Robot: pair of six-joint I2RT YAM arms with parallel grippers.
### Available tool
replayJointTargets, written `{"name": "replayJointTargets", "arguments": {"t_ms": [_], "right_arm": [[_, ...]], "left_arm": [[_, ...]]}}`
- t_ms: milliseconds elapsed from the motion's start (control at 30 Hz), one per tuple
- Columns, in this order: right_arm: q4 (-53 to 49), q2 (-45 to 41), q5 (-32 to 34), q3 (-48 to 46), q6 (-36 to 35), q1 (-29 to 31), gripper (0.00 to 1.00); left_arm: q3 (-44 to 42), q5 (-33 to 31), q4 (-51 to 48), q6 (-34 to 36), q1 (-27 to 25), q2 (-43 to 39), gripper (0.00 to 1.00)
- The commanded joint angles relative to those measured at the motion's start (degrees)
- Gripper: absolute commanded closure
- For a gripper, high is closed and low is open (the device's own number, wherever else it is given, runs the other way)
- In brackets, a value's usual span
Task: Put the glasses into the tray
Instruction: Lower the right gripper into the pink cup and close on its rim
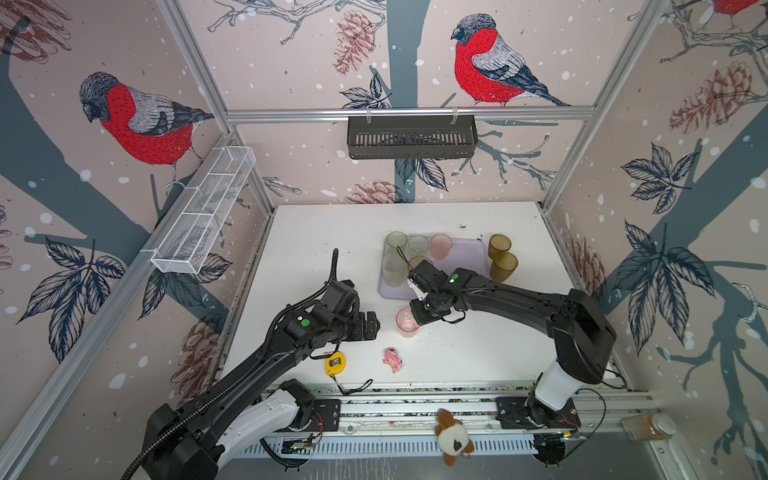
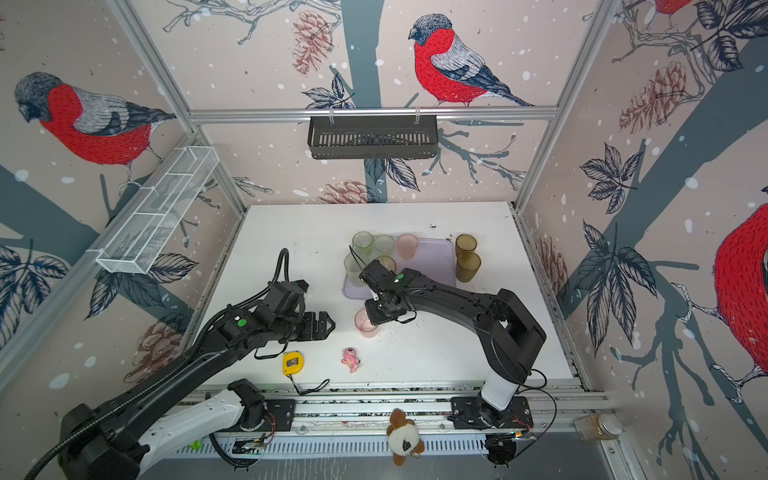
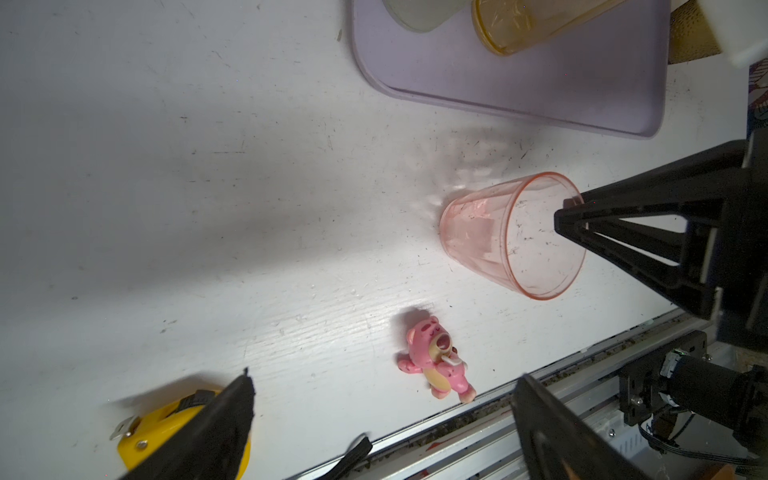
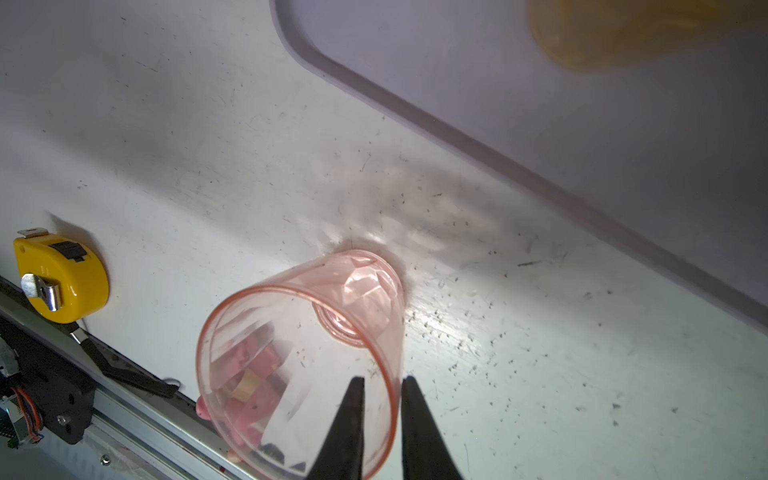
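Going for the pink glass [image 1: 406, 323] by its rim, bound for the tray [image 1: 467, 255].
In both top views it stands upright on the table just short of the tray, and my left gripper [image 1: 371, 326] waits agape and empty. Left wrist: my right gripper [image 3: 571, 210] dips one finger inside. Right wrist: my jaws straddle the thin wall; whether they are clamped, I cannot tell.

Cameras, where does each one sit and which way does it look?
Both top views: high above the front, looking down at the white table; the black left arm and right arm show.
Left wrist: on the left arm, looking past the open left fingers at the see-through pink plastic tumbler.
Right wrist: on the right arm, looking down the right fingers, astride that tumbler's rim.
Shared: both wrist views show the tumbler, flat lavender plastic tray and yellow tape measure.
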Motion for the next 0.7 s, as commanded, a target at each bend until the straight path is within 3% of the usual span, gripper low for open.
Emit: {"name": "replayJointTargets", "arguments": {"t_ms": [0,667], "right_arm": [[0.4,0.1,0.1,0.1,-0.5,0.1,0.81],[-0.3,0.3,1.1,0.0,-0.8,0.1,0.90]], "left_arm": [[-0.2,-0.2,1.4,-0.3,0.1,-0.1,0.03],[-0.2,-0.6,1.7,0.1,0.2,0.2,0.03]]}}
